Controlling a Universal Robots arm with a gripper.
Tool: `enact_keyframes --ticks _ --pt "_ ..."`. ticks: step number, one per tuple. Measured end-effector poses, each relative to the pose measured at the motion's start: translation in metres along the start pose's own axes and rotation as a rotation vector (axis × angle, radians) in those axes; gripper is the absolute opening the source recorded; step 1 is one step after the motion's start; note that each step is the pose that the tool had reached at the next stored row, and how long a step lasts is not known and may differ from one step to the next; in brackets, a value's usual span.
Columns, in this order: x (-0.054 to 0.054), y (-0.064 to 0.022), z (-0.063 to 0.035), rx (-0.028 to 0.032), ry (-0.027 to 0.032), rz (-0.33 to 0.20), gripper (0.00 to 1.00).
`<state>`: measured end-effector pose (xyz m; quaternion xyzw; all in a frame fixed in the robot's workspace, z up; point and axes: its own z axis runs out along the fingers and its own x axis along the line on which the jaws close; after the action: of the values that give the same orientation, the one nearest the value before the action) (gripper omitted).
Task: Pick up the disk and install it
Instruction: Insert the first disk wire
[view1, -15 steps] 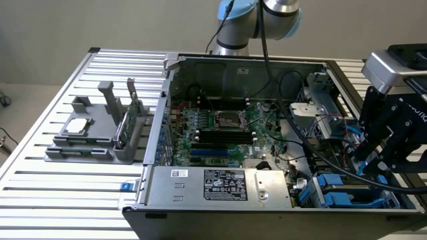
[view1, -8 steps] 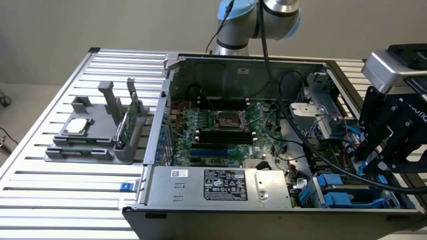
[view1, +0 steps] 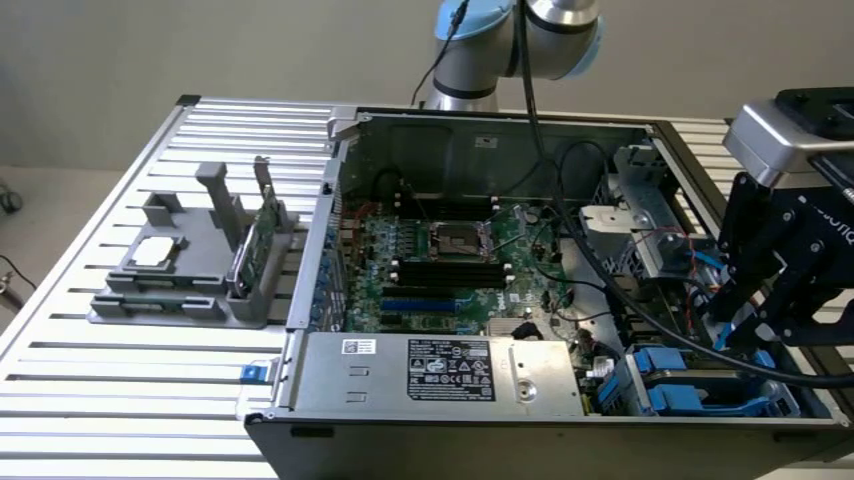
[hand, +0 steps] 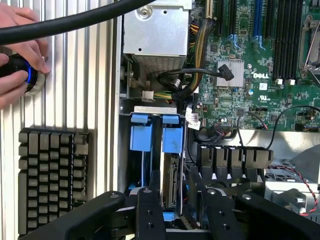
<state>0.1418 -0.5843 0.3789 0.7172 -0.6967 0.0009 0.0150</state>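
The disk (hand: 171, 180) stands on edge in the drive bay (view1: 701, 390) at the corner of the open computer case, with its blue carrier tab (hand: 172, 140) at one end. A second blue carrier (hand: 141, 137) sits in the slot beside it. My black gripper (hand: 184, 200) hangs right over the bay and straddles the disk's near end. One finger (hand: 149, 212) is close against the disk. The other finger (hand: 220, 215) stands off it with a dark gap between, so the gripper is open. In the exterior view the gripper (view1: 763, 325) is at the exterior view's right, above the blue carriers.
The case holds a green motherboard (view1: 441, 260), a silver power supply (view1: 441, 370) and loose cables near the bay. A grey fixture (view1: 200, 260) with a chip and a card stands on the slatted table. A hand (hand: 20, 55) rests on a blue-lit button, next to a black gridded pad (hand: 52, 182).
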Motion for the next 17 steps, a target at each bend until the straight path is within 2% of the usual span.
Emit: enact_keyframes --ticks 4,17 --pt "-0.0003 0.0 0.0 0.0 0.0 0.008 0.36" --pt "-0.0004 0.0 0.0 -0.0047 -0.0044 0.22 0.36"
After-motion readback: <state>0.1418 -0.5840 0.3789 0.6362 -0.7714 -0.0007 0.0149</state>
